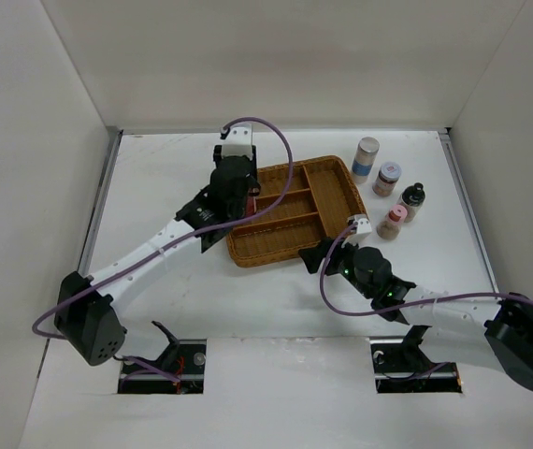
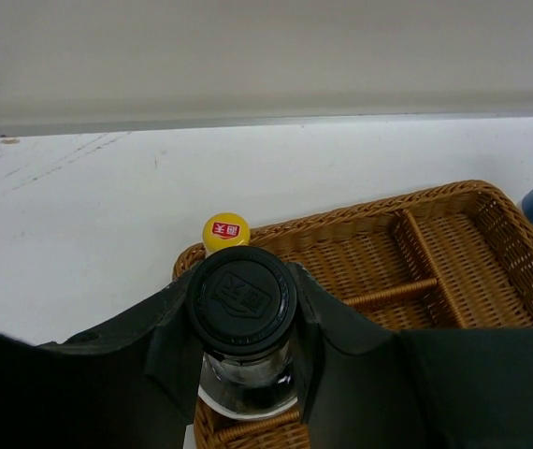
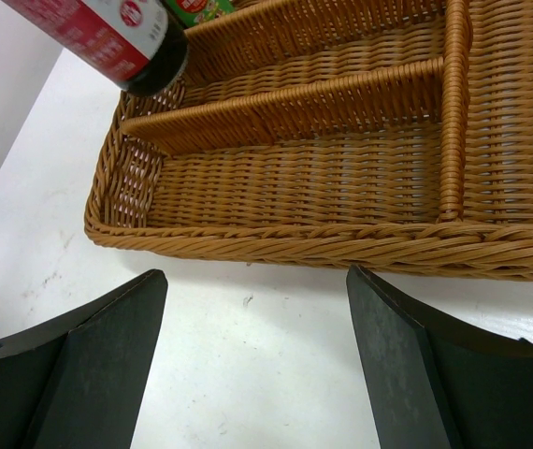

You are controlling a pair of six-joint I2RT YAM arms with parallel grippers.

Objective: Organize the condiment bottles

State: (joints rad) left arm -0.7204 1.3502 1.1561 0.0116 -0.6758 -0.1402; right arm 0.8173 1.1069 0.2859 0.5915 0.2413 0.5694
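Tray (image 1: 306,201) left end blocked by left arm (image 1: 154,248); right compartments seemingly free; bottles (image 1: 387,178) crowd right.

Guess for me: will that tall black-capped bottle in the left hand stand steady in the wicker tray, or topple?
Probably tippy: the tall black-capped bottle looks slim, and the wicker tray floor is ribbed. Its clear wall looks like glass, so likely rigid, smooth and breakable. Dark contents suggest it is fairly heavy for its size.

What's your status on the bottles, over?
Left gripper shut on black-capped bottle at wicker tray's left end. Right gripper open, empty, at tray's near edge. Yellow-capped bottle close behind.
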